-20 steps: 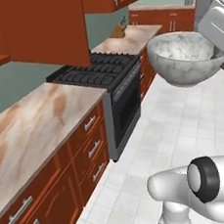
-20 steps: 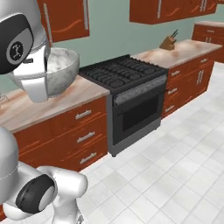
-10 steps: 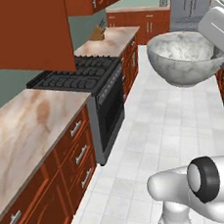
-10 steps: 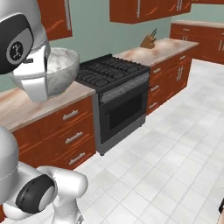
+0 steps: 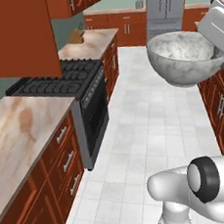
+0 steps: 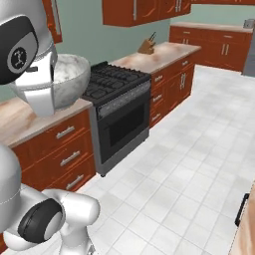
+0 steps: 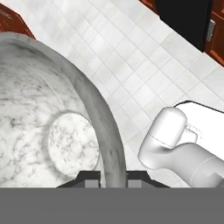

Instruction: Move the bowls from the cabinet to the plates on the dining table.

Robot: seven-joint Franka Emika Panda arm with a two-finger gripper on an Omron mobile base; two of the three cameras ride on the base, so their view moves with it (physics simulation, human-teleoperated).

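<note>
My gripper (image 7: pixel 113 176) is shut on the rim of the white-grey speckled marble bowl (image 7: pixel 52 122), with one finger inside the rim and one outside. The bowl (image 5: pixel 184 61) hangs upright high over the white tiled floor, at the right of the left base view, with the hand (image 5: pixel 217 25) at its right side. In the right base view the bowl (image 6: pixel 69 82) sits just behind the arm's white head. Reddish-brown wall cabinets (image 5: pixel 71 0) with grey bar handles hang above the far counter. The metal bowl and the plates are out of view.
A black stove (image 6: pixel 117 97) stands between marble-topped counters (image 5: pixel 17 129) with red-brown drawers. A knife block (image 6: pixel 146 46) sits on the far counter. A grey fridge (image 5: pixel 165 4) is at the back. Drawer fronts (image 5: pixel 221 106) run along the right. A beige counter edge (image 6: pixel 247 229) shows at the lower right.
The whole scene has slid left in both base views, so the camera has turned; fridge and back counters came into sight. The bowl stays held in the same place relative to the arm.
</note>
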